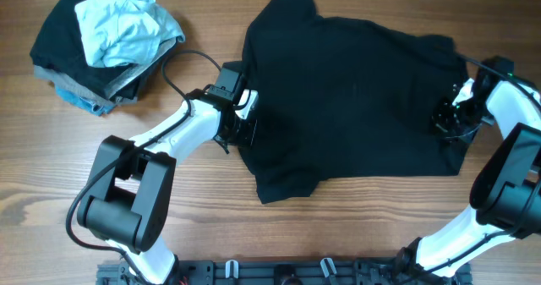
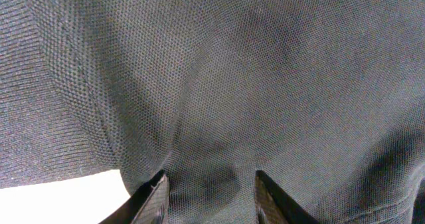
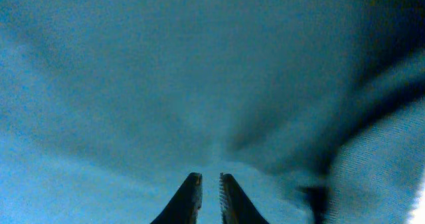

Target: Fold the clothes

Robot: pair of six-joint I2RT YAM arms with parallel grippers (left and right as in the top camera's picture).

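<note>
A black shirt [image 1: 355, 107] lies spread across the middle of the wooden table, rumpled at its lower left corner. My left gripper [image 1: 243, 116] is at the shirt's left edge. In the left wrist view the left gripper [image 2: 211, 192] is open, its fingers [image 2: 157, 199] pressed down on the dark knit fabric [image 2: 252, 71] with a small bump of cloth between them. My right gripper [image 1: 448, 116] sits on the shirt's right edge. In the right wrist view the right gripper [image 3: 211, 191] has its jaws nearly together over the shirt [image 3: 199, 71].
A pile of other clothes [image 1: 106, 44], dark pieces with a light blue garment [image 1: 127, 27] on top, lies at the back left. A black cable [image 1: 182, 65] loops from the left arm near the pile. Bare wood table [image 1: 355, 226] shows along the front.
</note>
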